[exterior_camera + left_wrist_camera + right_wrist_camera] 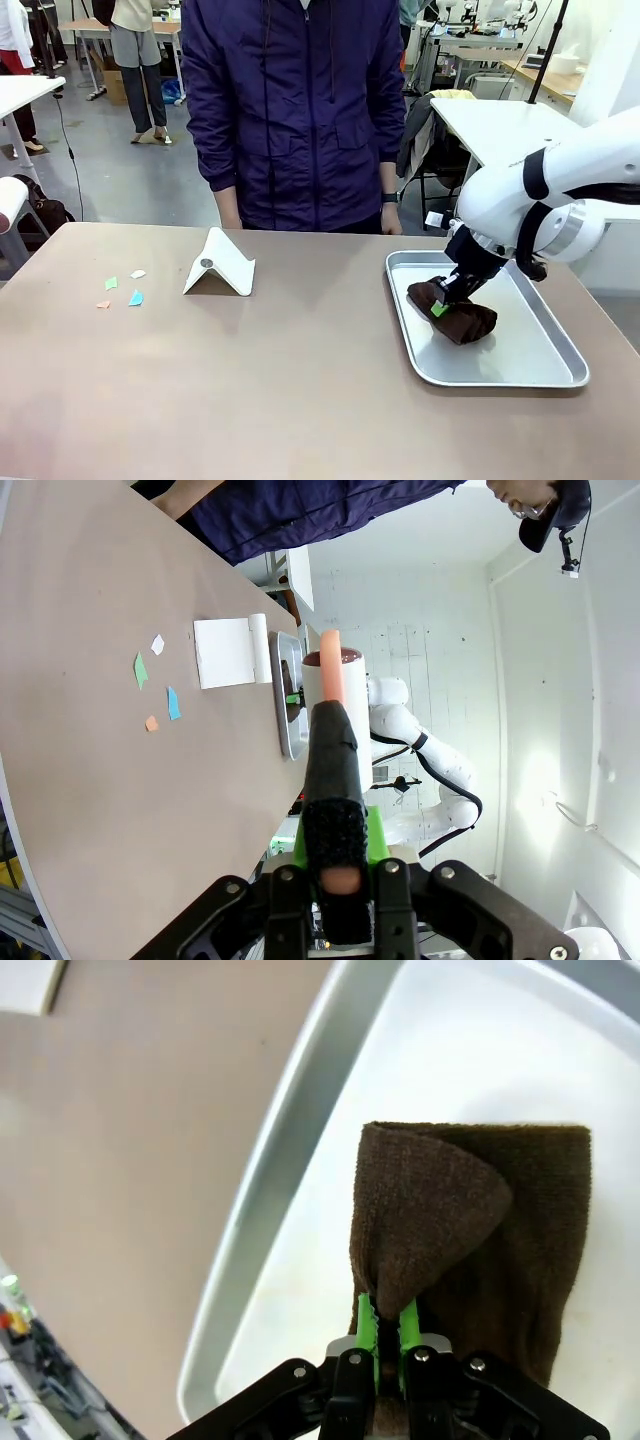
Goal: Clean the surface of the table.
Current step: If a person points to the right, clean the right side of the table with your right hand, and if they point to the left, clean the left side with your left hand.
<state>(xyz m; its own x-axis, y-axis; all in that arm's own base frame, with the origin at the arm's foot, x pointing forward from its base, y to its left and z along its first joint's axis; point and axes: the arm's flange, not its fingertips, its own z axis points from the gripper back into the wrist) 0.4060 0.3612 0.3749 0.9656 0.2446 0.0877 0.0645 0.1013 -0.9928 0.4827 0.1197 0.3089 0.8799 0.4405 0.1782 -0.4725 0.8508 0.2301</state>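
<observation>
Right gripper (439,309) pinches the brown cloth (466,323) in the tray (535,345), mid-right, and the table (300,380) spreads out left of it. Left gripper (338,845) clamps a black tool (331,750).

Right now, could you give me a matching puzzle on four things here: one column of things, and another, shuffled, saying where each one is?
1. brown cloth
2. paper scraps
3. white folded card
4. black-and-peach tool

A. held in the left gripper
B. loose on the table, robot's left side
C. in the metal tray, pinched by the right gripper
D. standing tent-like near the table's middle

Pairs: 1-C, 2-B, 3-D, 4-A.
</observation>
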